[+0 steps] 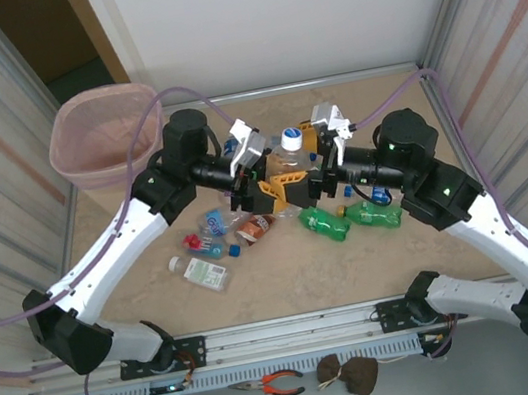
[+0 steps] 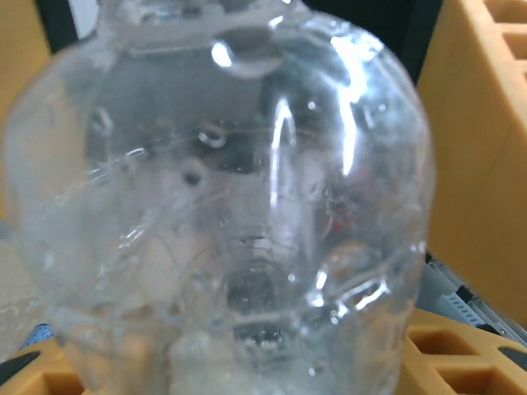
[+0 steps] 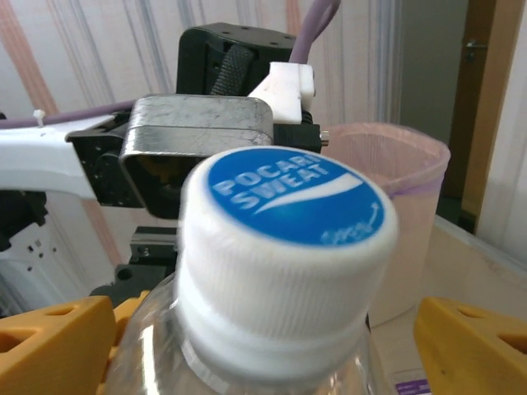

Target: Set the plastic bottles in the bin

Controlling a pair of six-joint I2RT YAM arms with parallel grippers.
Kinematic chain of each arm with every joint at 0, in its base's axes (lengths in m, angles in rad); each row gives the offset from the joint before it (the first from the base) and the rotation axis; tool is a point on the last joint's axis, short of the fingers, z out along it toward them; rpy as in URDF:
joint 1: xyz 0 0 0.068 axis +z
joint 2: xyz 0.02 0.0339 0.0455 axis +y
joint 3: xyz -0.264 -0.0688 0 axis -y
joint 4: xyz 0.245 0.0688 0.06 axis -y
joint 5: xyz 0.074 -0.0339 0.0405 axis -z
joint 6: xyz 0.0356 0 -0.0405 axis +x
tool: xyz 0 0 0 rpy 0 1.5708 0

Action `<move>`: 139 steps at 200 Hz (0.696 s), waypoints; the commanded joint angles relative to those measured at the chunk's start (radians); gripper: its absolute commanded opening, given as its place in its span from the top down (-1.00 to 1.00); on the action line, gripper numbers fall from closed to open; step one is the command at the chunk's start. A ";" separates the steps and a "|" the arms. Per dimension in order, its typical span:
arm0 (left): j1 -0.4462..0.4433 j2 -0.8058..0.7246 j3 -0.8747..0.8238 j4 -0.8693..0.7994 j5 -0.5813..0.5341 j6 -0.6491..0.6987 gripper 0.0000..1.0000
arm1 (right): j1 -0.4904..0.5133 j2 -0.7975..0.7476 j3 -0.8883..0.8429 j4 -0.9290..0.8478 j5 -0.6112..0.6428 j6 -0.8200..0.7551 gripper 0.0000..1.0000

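At far left the bin stands in the back corner of the tabletop, hard against the side wall. Its mouth is wide, with free air above, but the left arm's cable arcs past its right rim, so allow for that on any swing over. Just right of it, beside the left arm, a few crushed bottles lie loose.

At mid-tabletop your left claw sits at the base end of a clear bottle. In the left wrist view the bottle's body lies between the orange fingers, and they press on it.

Treat this bottle as light, thin-walled, springy and slick. Squeeze the middle and it will likely dent and squirt out. The moulded base, or the neck under the cap, looks the stiffer hold.

Your right claw meets it from the cap end with jaws wide. There is a gap between one finger and the bottle's shoulder, so it grips nothing.

Further right, two green bottles lie near the right arm, with bare tabletop beyond them up to the wall.
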 commanded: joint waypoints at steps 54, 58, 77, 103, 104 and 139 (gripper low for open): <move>0.214 -0.113 0.066 -0.169 -0.302 0.054 0.02 | 0.011 -0.114 0.012 -0.051 0.169 -0.023 -0.99; 0.229 -0.115 0.074 -0.184 -0.354 0.049 0.03 | 0.010 -0.116 0.014 -0.054 0.176 -0.024 -0.99; 0.315 -0.111 0.127 -0.275 -0.514 0.029 0.03 | 0.011 -0.123 0.010 -0.055 0.202 -0.025 -0.99; 0.451 -0.093 0.203 -0.371 -0.629 -0.016 0.03 | 0.010 -0.117 0.012 -0.057 0.213 -0.027 -0.99; 0.458 -0.091 0.206 -0.375 -0.630 -0.017 0.03 | 0.010 -0.117 0.012 -0.057 0.213 -0.027 -0.99; 0.634 -0.016 0.323 -0.536 -0.684 -0.030 0.05 | 0.010 -0.102 0.021 -0.064 0.209 -0.028 -0.99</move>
